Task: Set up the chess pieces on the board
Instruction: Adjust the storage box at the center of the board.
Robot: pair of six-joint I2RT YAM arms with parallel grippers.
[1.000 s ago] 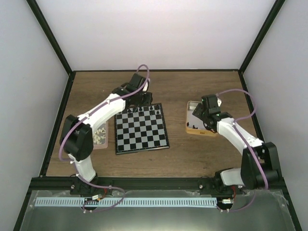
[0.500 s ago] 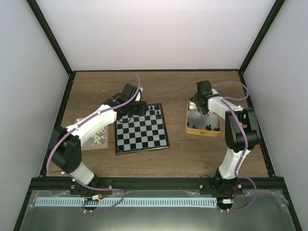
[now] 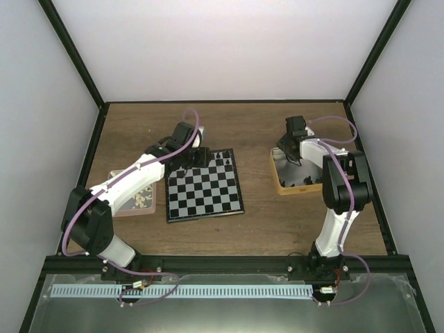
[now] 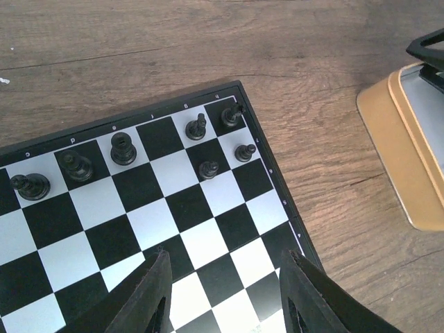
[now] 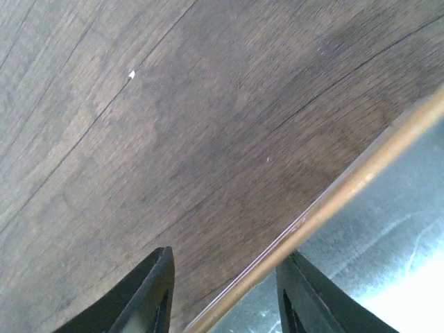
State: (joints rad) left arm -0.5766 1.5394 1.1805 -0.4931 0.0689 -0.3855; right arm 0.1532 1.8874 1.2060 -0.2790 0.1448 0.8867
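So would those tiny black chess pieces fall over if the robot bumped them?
Likely, yes: the chess pieces stand tall on narrow bases, so a nudge could tip them. Being so tiny, they're probably light but fiddly to pinch.

White links (image 3: 132, 182), black joints (image 3: 87, 225), purple cables (image 3: 189, 119), black left end effector (image 4: 225, 255)

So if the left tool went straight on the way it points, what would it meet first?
The left tool would probably meet a bare square of the black-and-silver checked chessboard first, though depth is unclear.
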